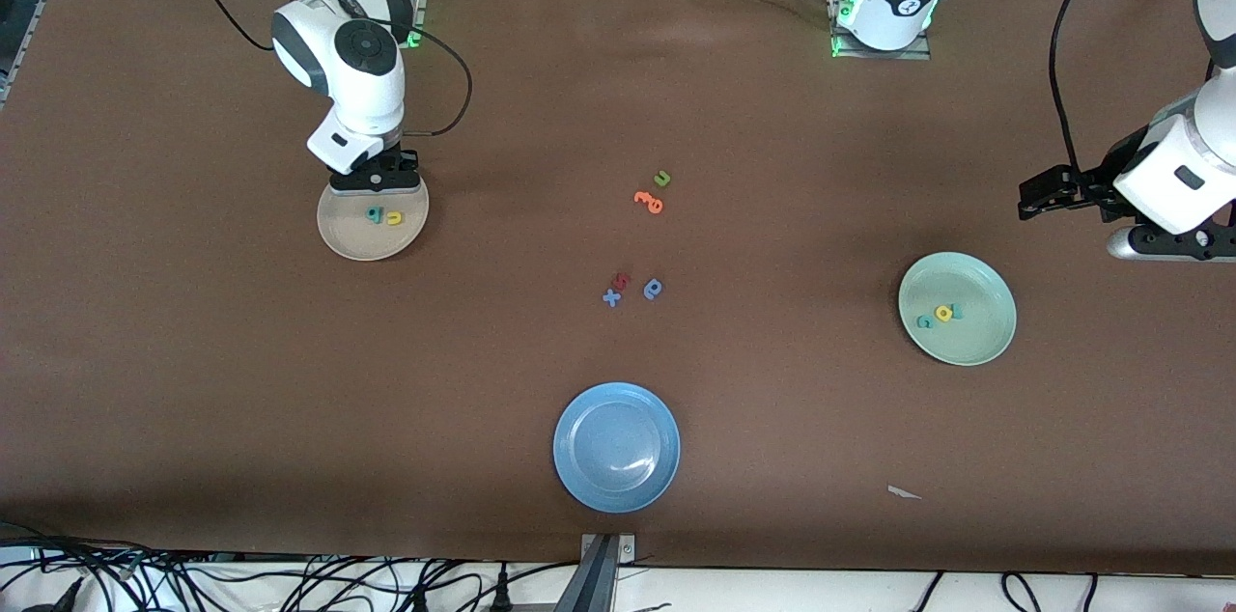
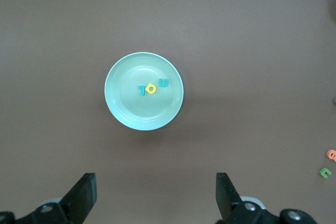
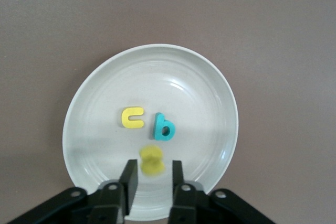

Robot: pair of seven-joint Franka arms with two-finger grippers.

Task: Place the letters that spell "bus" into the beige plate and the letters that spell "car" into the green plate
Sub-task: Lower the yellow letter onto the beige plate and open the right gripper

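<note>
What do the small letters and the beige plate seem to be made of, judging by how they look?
The letters, such as the yellow "u" and teal "b", look like soft foam: thick, matte, with blunt cut edges and no shine. The beige plate looks like glazed ceramic or hard plastic: it is smooth, with concentric ridges and bright glints. Which of the two, the look leaves open.
</note>
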